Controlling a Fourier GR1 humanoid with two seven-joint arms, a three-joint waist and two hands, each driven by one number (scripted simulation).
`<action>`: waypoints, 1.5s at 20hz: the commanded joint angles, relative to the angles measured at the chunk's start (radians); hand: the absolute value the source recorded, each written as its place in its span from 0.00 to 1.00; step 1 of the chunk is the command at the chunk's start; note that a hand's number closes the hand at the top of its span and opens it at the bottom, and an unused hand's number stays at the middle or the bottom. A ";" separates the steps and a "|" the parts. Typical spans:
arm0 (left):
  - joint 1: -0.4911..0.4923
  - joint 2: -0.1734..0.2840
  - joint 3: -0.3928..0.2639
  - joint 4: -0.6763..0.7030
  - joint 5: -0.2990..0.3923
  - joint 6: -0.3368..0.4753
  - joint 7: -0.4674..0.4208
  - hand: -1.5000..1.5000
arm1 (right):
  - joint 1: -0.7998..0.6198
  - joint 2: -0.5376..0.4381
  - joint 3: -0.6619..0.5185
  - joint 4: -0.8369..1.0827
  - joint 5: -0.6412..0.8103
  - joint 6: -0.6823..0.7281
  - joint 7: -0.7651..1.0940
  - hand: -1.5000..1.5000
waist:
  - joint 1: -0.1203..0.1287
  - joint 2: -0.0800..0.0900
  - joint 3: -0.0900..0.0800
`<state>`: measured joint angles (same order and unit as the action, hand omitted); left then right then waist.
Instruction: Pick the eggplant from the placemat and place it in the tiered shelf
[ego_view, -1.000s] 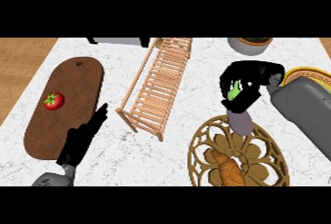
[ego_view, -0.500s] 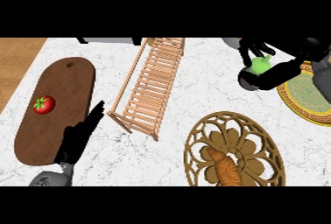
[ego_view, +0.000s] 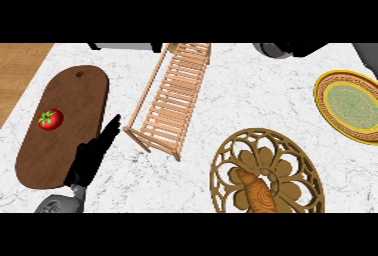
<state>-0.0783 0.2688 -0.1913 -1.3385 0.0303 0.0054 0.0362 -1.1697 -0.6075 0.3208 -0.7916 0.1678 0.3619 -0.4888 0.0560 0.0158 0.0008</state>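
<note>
The wooden tiered shelf (ego_view: 174, 98) lies slanted across the middle of the counter. A round woven placemat (ego_view: 264, 171) sits at the lower right, with a long brown item on it. No eggplant shows in this view. Only a dark sliver of my right hand (ego_view: 300, 48) is visible at the top edge, far right of the shelf's upper end; whatever it holds is cut off. My left hand (ego_view: 91, 161) rests open at the lower left, its straight fingers pointing up beside the shelf's near corner.
A brown cutting board (ego_view: 66, 112) carrying a red tomato (ego_view: 50, 119) lies at the left. A yellow plate with a green centre (ego_view: 353, 106) sits at the right edge. A grey bowl rim (ego_view: 269, 50) shows at the top.
My right hand, which was curled round the green-topped eggplant, has gone up and right until it is almost out of view, and the eggplant no longer shows. The left hand has stayed put.
</note>
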 joint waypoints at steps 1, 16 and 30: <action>0.019 0.021 0.015 -0.023 0.007 -0.021 0.008 0.50 | -0.138 0.069 -0.042 0.182 0.037 -0.016 -0.041 1.00 | -0.001 -0.002 -0.001; 0.005 -0.011 0.001 -0.061 -0.026 -0.004 0.041 0.50 | -0.377 0.369 -0.021 0.507 0.194 -0.249 -0.016 1.00 | 0.020 0.007 -0.002; -0.004 0.001 0.010 -0.056 -0.012 -0.055 0.035 0.50 | -0.422 0.603 -0.050 0.658 0.180 -0.129 0.010 1.00 | 0.044 0.013 -0.003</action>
<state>-0.0776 0.2557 -0.1807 -1.3683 0.0082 -0.0246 0.0512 -1.6037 -0.0678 0.3142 -0.1632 0.4000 0.1481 -0.4934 0.0850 0.0280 -0.0021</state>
